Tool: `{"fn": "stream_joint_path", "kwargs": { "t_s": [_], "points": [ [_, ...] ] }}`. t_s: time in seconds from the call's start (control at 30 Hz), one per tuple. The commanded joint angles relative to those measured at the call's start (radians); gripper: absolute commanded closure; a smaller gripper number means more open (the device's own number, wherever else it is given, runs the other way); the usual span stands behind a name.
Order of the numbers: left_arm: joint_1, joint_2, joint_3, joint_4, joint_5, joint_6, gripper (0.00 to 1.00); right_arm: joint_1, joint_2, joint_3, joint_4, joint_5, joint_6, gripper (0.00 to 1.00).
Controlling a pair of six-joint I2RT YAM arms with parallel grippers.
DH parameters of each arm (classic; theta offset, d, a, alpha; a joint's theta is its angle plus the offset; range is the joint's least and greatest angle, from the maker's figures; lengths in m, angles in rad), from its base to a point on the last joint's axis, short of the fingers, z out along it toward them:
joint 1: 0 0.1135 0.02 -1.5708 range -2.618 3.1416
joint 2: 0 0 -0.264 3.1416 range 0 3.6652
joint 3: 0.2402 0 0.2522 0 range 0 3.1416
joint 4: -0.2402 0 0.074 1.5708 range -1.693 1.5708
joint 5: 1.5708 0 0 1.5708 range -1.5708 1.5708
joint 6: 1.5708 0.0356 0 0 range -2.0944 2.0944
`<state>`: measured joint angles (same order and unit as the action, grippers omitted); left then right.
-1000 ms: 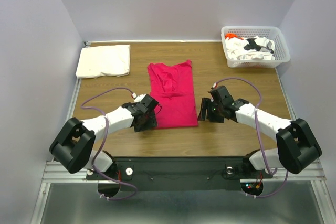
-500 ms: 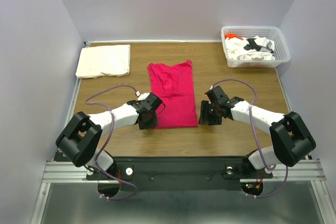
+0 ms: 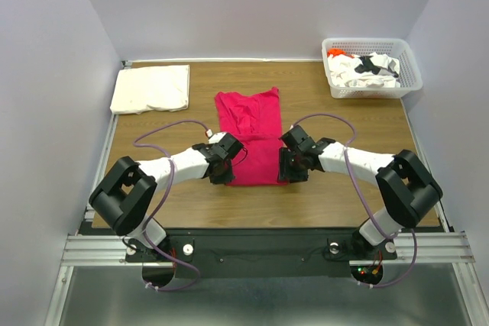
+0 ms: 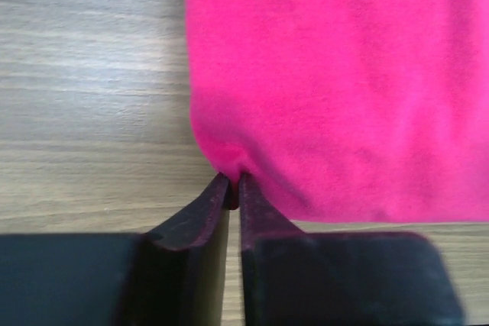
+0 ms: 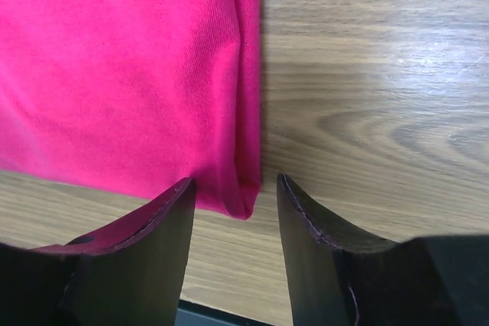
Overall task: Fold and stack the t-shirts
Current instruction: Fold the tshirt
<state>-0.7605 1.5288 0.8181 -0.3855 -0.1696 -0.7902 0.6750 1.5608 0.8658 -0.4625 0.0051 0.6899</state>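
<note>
- Red shirt [image 3: 250,137] lies flat, middle of table [image 3: 306,200].
- Left claw [image 4: 234,188] pinches its near-left corner; right claw [image 5: 234,181] gapes astride the near-right corner.
- Cream shirt [image 3: 151,88] far-left corner; basket [image 3: 374,91] of printed shirts [image 3: 359,70] far-right.

No lettering, label, brand or number can be read anywhere.

your wooden table [image 3: 344,120] carries three things: a magenta t-shirt [image 3: 252,124] lying flat in the middle with its collar at the far end, a folded cream t-shirt [image 3: 151,88] at the far left corner, and a white lattice basket [image 3: 374,92] at the far right corner.
</note>
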Motion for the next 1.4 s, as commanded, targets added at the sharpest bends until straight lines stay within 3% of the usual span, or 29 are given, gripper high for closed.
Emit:
{"fn": "stream_joint_path", "kwargs": {
  "t_s": [0.0,0.23,0.43,0.7,0.93,1.1,1.27,1.37],
  "points": [
    [-0.008,0.07,-0.04,-0.032,0.004,0.02,0.86,0.02,0.033,0.032,-0.014,0.053,0.037,0.48],
    [-0.008,0.06,-0.048,-0.035,0.008,0.034,0.98,0.029,0.079,-0.008,-0.038,0.084,0.051,0.56],
    [-0.008,0.05,-0.046,-0.046,0.012,0.046,1.0,0.044,0.114,-0.027,-0.061,0.079,0.045,0.62],
    [-0.014,0.027,-0.054,-0.056,0.061,0.063,1.0,0.08,0.124,-0.045,-0.123,0.087,0.036,0.98],
    [-0.083,-0.122,-0.144,-0.11,0.165,0.039,1.0,0.081,-0.04,-0.114,-0.252,0.0,0.013,0.99],
    [-0.157,-0.258,-0.188,-0.134,0.33,0.031,1.0,0.081,-0.182,-0.129,-0.393,-0.115,-0.027,0.99],
    [-0.24,-0.358,-0.174,-0.197,0.401,-0.004,1.0,0.081,-0.269,-0.071,-0.533,-0.154,-0.056,0.99],
    [-0.24,-0.413,-0.122,-0.22,0.362,-0.029,1.0,0.081,-0.277,0.036,-0.608,-0.094,-0.07,0.99]
  ]
}}
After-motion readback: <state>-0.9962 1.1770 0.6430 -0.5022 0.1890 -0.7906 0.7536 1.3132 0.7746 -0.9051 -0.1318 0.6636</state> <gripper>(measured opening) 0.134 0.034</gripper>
